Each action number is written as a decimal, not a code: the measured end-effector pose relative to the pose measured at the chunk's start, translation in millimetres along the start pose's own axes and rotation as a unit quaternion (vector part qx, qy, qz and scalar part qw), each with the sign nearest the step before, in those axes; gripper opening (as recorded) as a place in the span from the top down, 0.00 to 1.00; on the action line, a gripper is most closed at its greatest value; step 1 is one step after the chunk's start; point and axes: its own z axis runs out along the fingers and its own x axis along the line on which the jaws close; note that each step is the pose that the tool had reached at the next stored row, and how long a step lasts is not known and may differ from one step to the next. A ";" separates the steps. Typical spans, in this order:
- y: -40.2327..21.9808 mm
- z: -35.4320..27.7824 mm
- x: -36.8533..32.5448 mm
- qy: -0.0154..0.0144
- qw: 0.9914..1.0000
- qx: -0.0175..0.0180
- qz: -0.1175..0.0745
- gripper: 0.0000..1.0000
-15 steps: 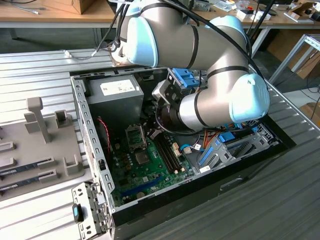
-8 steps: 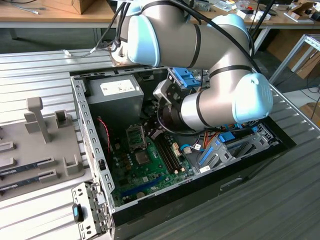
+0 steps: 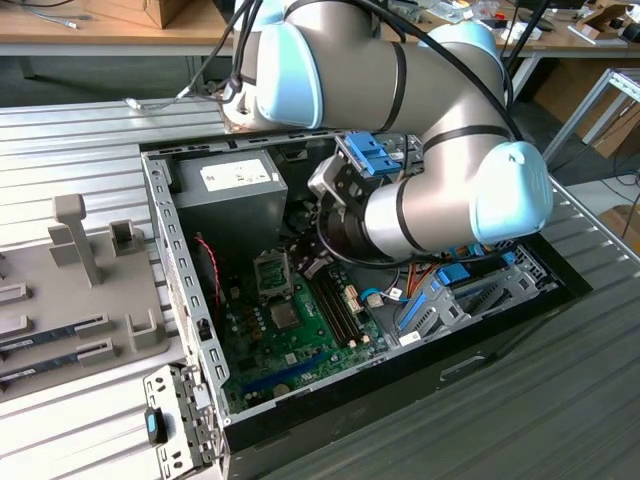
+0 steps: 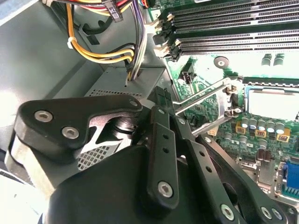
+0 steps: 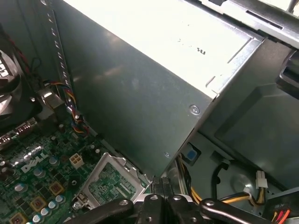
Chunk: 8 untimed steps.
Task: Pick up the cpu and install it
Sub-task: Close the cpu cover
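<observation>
Seemingly seated, the small pale square cpu (image 4: 273, 103) lies in its metal-framed socket (image 4: 268, 82) (latching stage); the black claw (image 4: 165, 97), fingers pinched together on nothing, sits just beside the raised thin steel lever (image 4: 201, 97).

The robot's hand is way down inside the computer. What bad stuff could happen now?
1. The gripper sits right beside the coloured wires, so it might snag or tug them.
2. A thin metal lever by the socket sticks out close to the gripper. A bump could bend it.
3. The socket looks uncovered, and a scrape there could damage it.
</observation>
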 end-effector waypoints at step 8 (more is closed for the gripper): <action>2.0 -7.3 1.3 0.000 1.000 0.000 0.000 0.89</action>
